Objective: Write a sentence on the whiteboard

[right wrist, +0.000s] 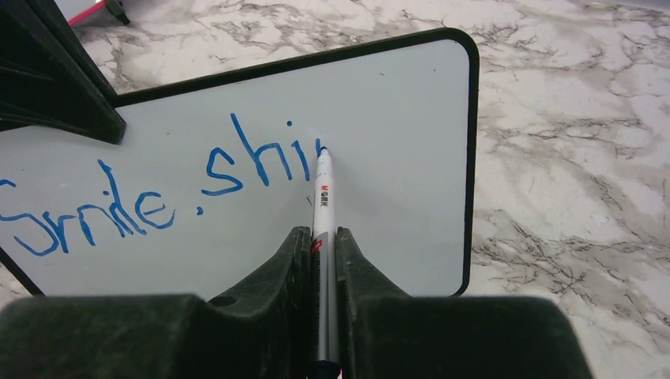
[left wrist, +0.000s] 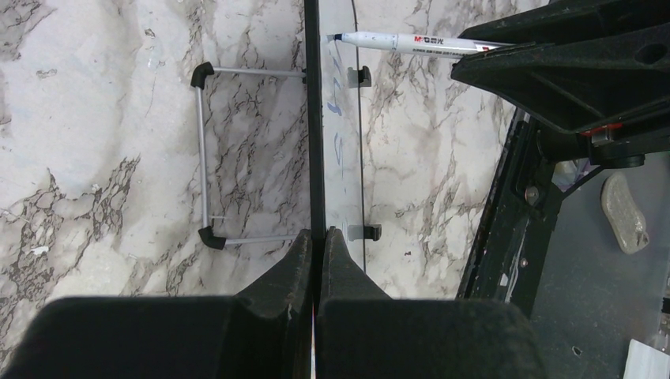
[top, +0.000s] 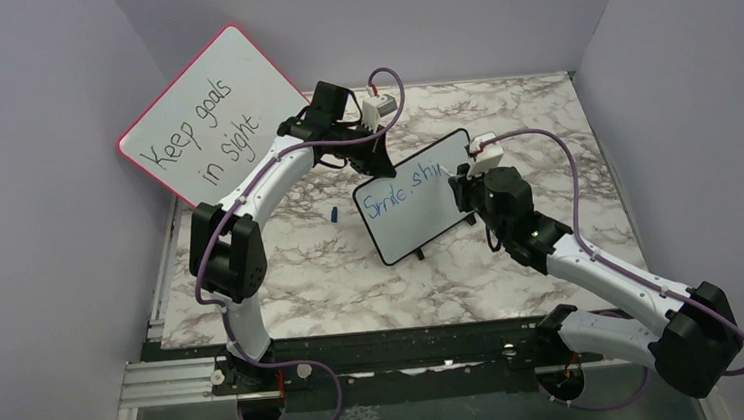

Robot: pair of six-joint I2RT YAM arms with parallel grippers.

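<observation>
The small black-framed whiteboard (top: 417, 198) stands tilted mid-table; it also shows in the right wrist view (right wrist: 395, 103) and edge-on in the left wrist view (left wrist: 314, 118). Blue writing (right wrist: 158, 189) on it reads "Smile, shin" in one line. My left gripper (left wrist: 318, 235) is shut on the board's top edge, near its upper left corner in the top view (top: 375, 142). My right gripper (right wrist: 320, 233) is shut on a white marker (right wrist: 323, 197), whose tip touches the board just right of the last blue stroke. The marker also shows in the left wrist view (left wrist: 403, 41).
A larger red-framed board (top: 210, 112) reading "Keep goals in sight" leans at the back left. A small blue cap (top: 333, 214) lies on the marble left of the whiteboard. The board's wire stand (left wrist: 204, 150) rests behind it. Walls enclose the table.
</observation>
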